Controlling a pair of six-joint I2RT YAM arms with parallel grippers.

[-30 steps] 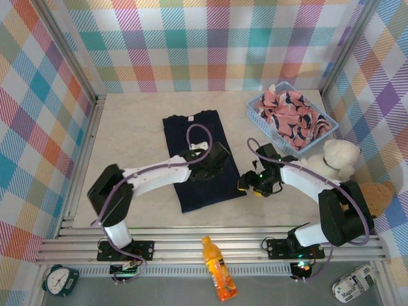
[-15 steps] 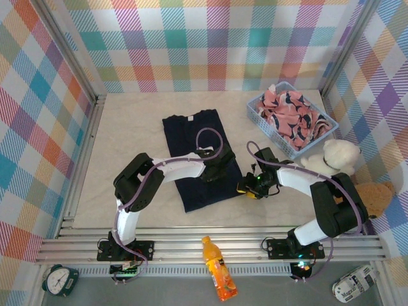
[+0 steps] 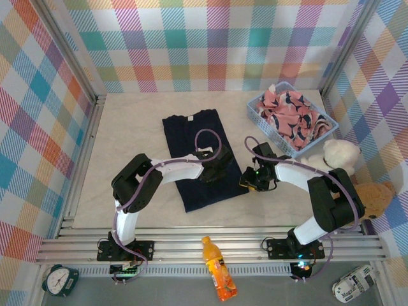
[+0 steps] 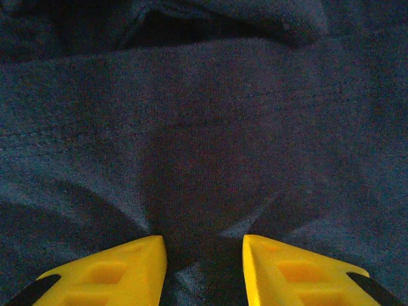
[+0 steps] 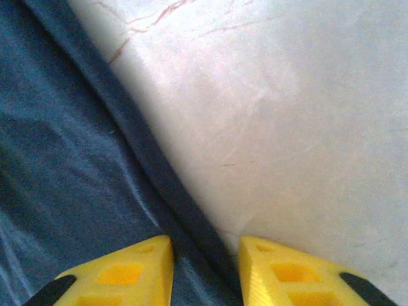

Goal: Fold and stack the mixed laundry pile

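The dark navy T-shirt lies spread flat in the middle of the table. My left gripper (image 3: 213, 167) rests on its right half. In the left wrist view its jaws (image 4: 204, 245) are part open around a pinch of navy cloth (image 4: 204, 127), with creases running in toward the tips. My right gripper (image 3: 247, 182) sits at the T-shirt's right edge. Its yellow fingers (image 5: 205, 245) stand a little apart and straddle the dark hem (image 5: 159, 185), one on the cloth and one on the bare table (image 5: 287, 115). The pink printed garment (image 3: 290, 115) lies bunched in the basket.
The light blue basket (image 3: 256, 109) stands at the back right. A white teddy bear (image 3: 338, 158) and a brown one (image 3: 376, 197) sit by the right wall, close to my right arm. An orange bottle (image 3: 215, 268) and a clock (image 3: 58, 278) lie below the front rail.
My right gripper has narrowed its jaws and shifted slightly back along the T-shirt's right edge. The left arm's elbow has swung in toward the garment, while its gripper stays on the cloth.
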